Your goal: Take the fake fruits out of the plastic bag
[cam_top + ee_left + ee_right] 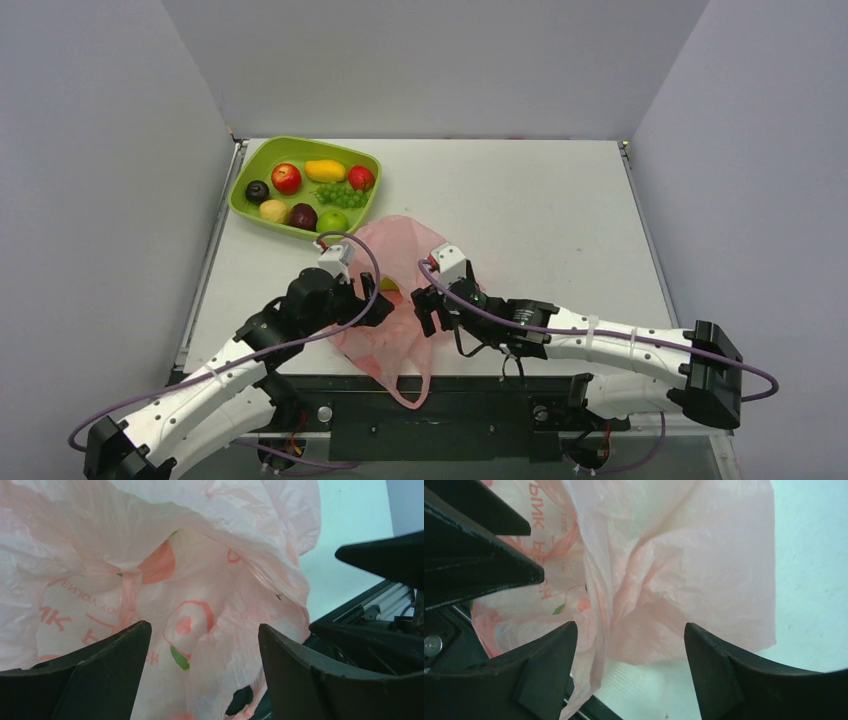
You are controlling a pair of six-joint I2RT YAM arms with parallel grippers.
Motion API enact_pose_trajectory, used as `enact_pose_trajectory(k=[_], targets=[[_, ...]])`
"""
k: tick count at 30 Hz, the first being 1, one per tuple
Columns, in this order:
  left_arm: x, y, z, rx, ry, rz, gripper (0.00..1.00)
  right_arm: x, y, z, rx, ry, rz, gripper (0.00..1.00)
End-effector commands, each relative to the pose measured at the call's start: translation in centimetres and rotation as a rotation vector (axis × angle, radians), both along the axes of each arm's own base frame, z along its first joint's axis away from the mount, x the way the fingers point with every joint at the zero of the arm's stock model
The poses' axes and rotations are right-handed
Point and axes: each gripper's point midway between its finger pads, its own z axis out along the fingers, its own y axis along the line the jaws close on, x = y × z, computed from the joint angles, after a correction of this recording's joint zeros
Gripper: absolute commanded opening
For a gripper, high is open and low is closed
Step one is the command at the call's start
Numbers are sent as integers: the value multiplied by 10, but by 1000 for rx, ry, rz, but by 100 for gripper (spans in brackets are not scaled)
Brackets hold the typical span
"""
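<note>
The pink plastic bag (400, 262) lies crumpled near the table's front edge, between my two grippers. My left gripper (383, 306) is at the bag's left side, its jaws wide open and facing the bag's printed folds (200, 590). My right gripper (428, 306) is at the bag's right side, open, with a loose fold of the bag (594, 630) hanging between its fingers and not pinched. A small yellow-green patch (388, 284) shows at the bag by the left gripper; which fruit it is I cannot tell. Several fake fruits lie in the tray: plum (257, 191), lemon (273, 210), apples (286, 178).
The lime-green tray (296, 141) sits at the back left and also holds a mango (325, 170) and grapes (335, 193). One bag handle (412, 385) droops over the table's front edge onto the black base rail. Grey walls enclose the table.
</note>
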Motion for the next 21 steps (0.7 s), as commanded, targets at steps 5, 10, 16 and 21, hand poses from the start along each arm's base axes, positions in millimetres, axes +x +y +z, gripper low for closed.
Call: enact_pose_trajectory(k=[5, 10, 16, 21], targets=[[-23, 29, 40, -24, 36, 74, 78, 30, 47, 50, -73, -200, 169, 78], [-31, 51, 47, -26, 39, 166, 82, 47, 85, 45, -101, -220, 254, 78], [-40, 37, 60, -191, 51, 148, 84, 76, 108, 30, -216, -278, 231, 78], [-49, 12, 58, -354, 91, 63, 84, 96, 114, 31, -242, -336, 185, 75]])
